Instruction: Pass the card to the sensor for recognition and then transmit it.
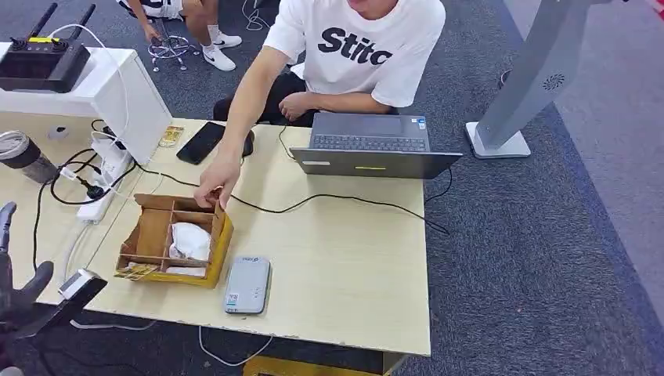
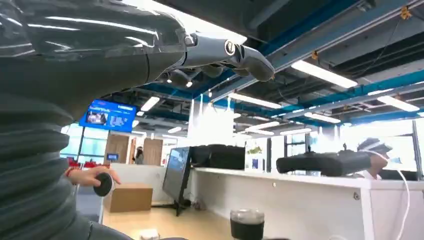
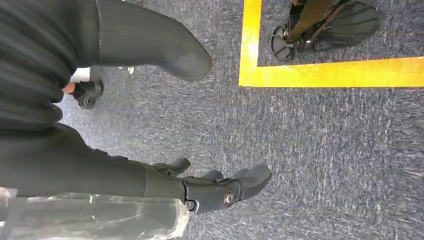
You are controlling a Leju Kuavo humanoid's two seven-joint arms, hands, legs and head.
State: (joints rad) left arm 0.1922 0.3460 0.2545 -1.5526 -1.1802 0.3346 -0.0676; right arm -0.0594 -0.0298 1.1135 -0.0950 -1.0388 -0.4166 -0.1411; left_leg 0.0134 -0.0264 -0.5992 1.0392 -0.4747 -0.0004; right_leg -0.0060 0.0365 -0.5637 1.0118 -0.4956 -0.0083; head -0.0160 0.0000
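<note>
Left robot hand [image 1: 19,286] hovers at counter [image 1: 344,274] corner, fingers spread, holding nothing. Right robot hand [image 3: 220,187] hangs over floor, also loose. Cards [image 1: 137,270] lie in box [image 1: 176,239], beside reader [image 1: 247,285]. Person's hand [image 1: 215,184] at box. Judged: pickup not begun; reach into box next.

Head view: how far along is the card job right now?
Nothing looks done yet. The left robot hand is raised at the table's edge, holding nothing. A person's hand reaches into the cardboard box. Picking a card, scanning at the grey reader, passing remain.
</note>
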